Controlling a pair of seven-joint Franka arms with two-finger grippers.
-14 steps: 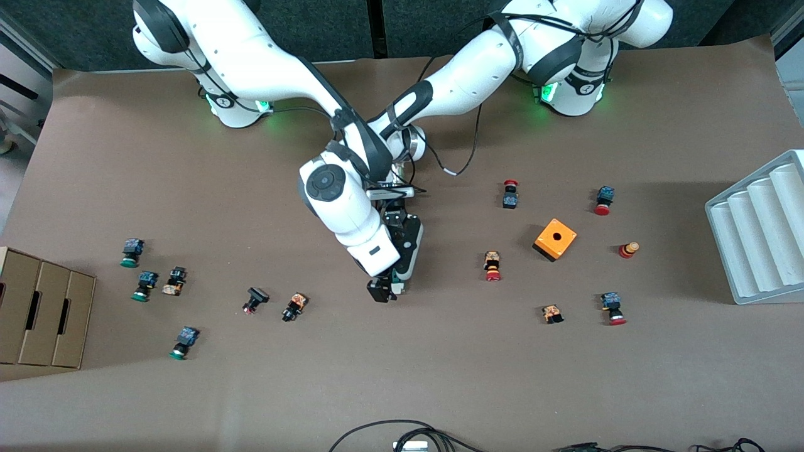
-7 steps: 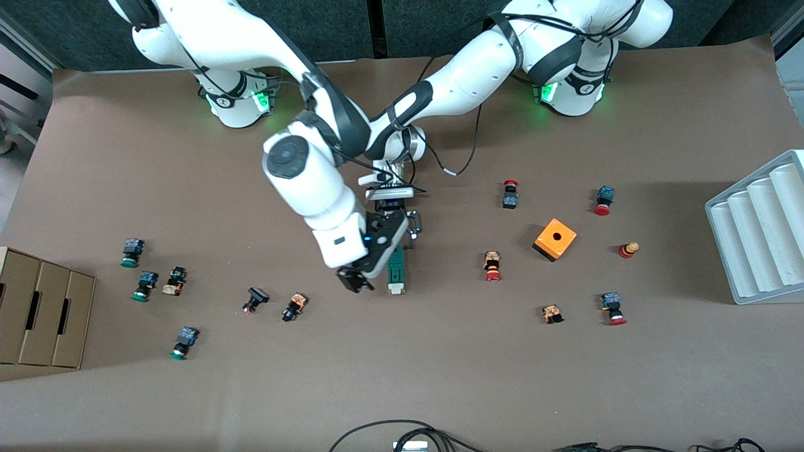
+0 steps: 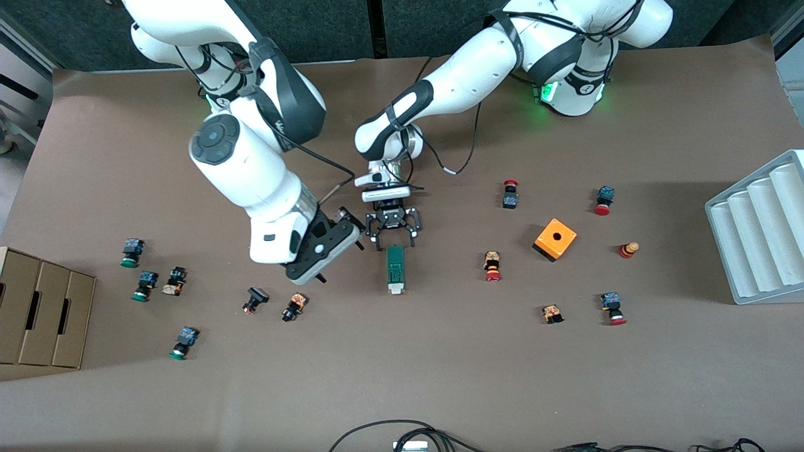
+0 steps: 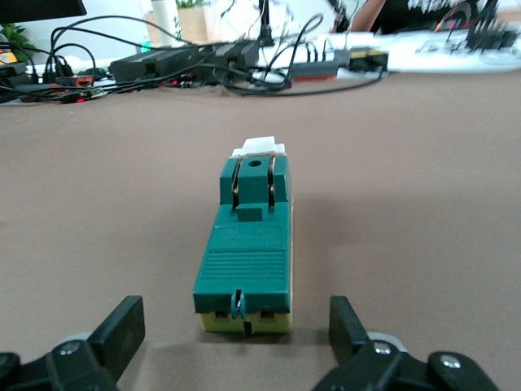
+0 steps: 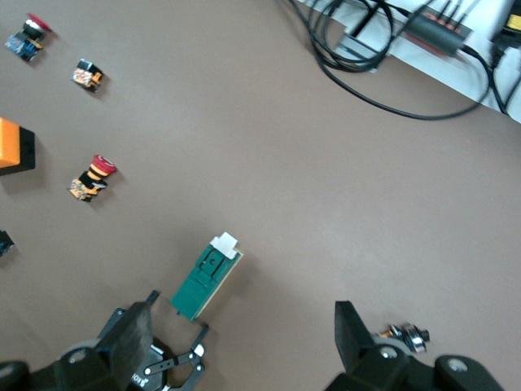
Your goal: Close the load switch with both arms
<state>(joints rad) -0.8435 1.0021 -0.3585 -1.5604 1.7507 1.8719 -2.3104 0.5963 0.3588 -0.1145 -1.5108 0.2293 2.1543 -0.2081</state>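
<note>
Brown paper covers the table, and I can see lots of little push buttons scattered on it. The load switch lies flat in the middle of the table, a dark green block with its white tab at the end nearer the front camera. My left gripper is down low, just at the end of the load switch away from the tab, and its fingers are spread wide on each side without touching it. My right gripper hangs in the air beside the load switch, toward the right arm's end of the table, over bare paper. Its fingers are spread wide too, and it holds nothing. An orange box with a hole sits toward the left arm's end. A red-capped button lies between the orange box and the load switch. A small black button lies near the right gripper.
</note>
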